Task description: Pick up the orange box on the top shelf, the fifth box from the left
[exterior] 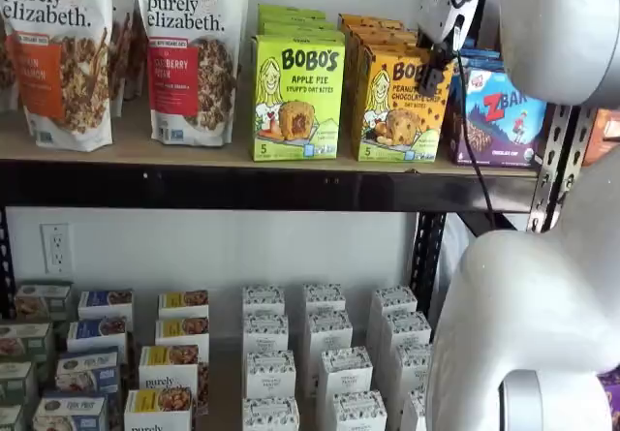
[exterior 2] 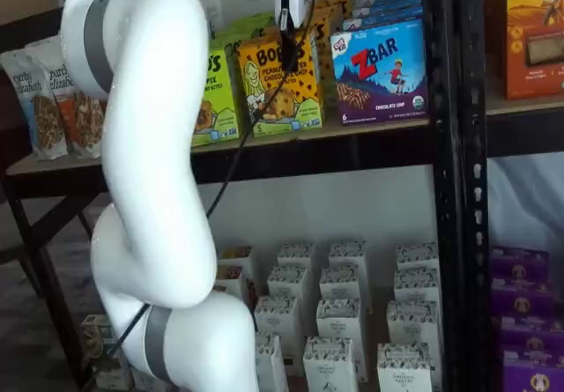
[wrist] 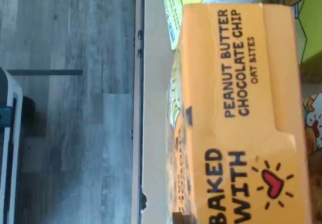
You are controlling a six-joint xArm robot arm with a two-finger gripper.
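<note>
Item: orange-yellow Bobo's Peanut Butter Chocolate Chip carton [exterior: 392,107], upright at the front of the tan particle-board top shelf [exterior: 145,150], beside the lime-green Apple Pie carton [exterior: 297,99]. My gripper [exterior 2: 288,24]: fingers clamped on its top.

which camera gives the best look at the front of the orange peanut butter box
A shelf view shows the orange box front best: girl, oat bar and lettering face the camera, though the gripper covers its upper right. In the other shelf view it sits at an angle. The wrist view shows only its top.
</note>
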